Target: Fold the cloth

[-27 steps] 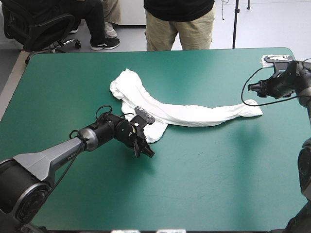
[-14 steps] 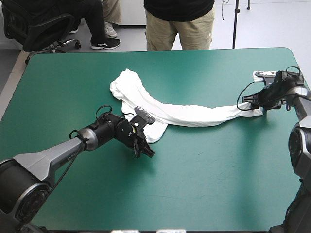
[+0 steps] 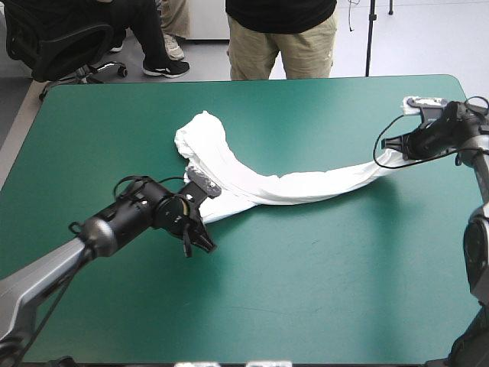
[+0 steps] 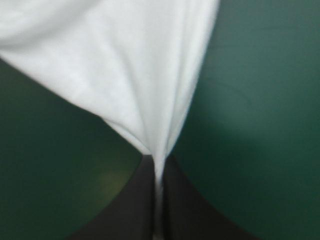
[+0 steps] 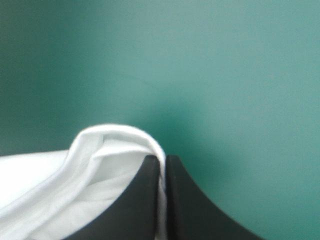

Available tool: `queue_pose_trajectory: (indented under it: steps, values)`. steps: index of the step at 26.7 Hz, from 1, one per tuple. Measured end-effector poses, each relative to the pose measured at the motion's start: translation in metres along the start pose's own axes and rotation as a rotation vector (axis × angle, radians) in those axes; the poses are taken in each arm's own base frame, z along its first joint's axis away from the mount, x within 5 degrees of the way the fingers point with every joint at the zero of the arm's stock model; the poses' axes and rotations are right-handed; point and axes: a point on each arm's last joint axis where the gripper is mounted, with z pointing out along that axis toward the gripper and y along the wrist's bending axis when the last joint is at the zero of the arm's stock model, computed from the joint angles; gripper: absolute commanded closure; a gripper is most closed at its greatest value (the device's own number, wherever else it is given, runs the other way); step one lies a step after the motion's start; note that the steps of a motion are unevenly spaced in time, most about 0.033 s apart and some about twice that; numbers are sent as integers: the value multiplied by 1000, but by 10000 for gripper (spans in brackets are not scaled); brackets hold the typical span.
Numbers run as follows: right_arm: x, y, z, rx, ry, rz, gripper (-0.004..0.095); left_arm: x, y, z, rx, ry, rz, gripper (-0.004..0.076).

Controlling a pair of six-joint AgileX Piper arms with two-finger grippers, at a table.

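Observation:
The white T-shirt (image 3: 267, 182) lies stretched into a long rope across the teal-green table, bunched toward the far left and thin toward the right. My left gripper (image 3: 200, 238) holds its near-left end, shut on a pinch of cloth that fans out ahead of the fingers (image 4: 135, 200). At the table's right side my right gripper (image 3: 392, 144) is shut on the other end, lifted a little off the cover. In the right wrist view a rolled fold of T-shirt (image 5: 105, 165) sits between and beside the black fingers (image 5: 187, 205).
A person stands just beyond the table's far edge (image 3: 252, 79). Bare teal-green cover (image 3: 321, 283) spreads over the near half of the table and between the two arms.
My right gripper came down onto the T-shirt's right end, shut on it and lifted it. The left gripper pulled its end leftward and nearer, drawing the cloth taut.

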Motion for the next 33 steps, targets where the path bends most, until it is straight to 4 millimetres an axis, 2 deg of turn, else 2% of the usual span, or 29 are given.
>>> queue_pose_trajectory:
  steps: [1,3,5,8,10,13,17,21,24,27,30,33]
  values:
    - [-4,5,-23,-18,-57,-1,925,4,6,-21,-60,-25,-5,733]
    - [-14,20,-82,-94,-203,-16,925,14,19,-78,-205,-137,-40,733]
    - [-19,37,-145,-191,-364,-56,925,25,29,-139,-308,-291,-89,733]
    - [-17,62,-241,-306,-625,-135,925,46,41,-241,-469,-574,-147,733]
    - [-14,68,-276,-318,-715,-168,925,57,47,-286,-541,-686,-186,733]
    - [-4,78,-329,-324,-839,-227,925,71,52,-341,-619,-823,-234,733]
    - [21,91,-392,-318,-978,-312,925,83,56,-398,-698,-975,-238,733]
    - [56,103,-449,-294,-1128,-386,925,78,59,-432,-769,-1085,-199,733]
    - [93,111,-491,-251,-1249,-439,925,67,58,-447,-788,-1164,-136,733]
    - [131,117,-521,-199,-1341,-457,925,57,56,-452,-778,-1205,-90,733]
    - [154,118,-532,-169,-1345,-455,925,46,58,-444,-756,-1155,-79,733]
    - [156,116,-523,-154,-1265,-441,925,29,61,-424,-717,-1042,-77,733]
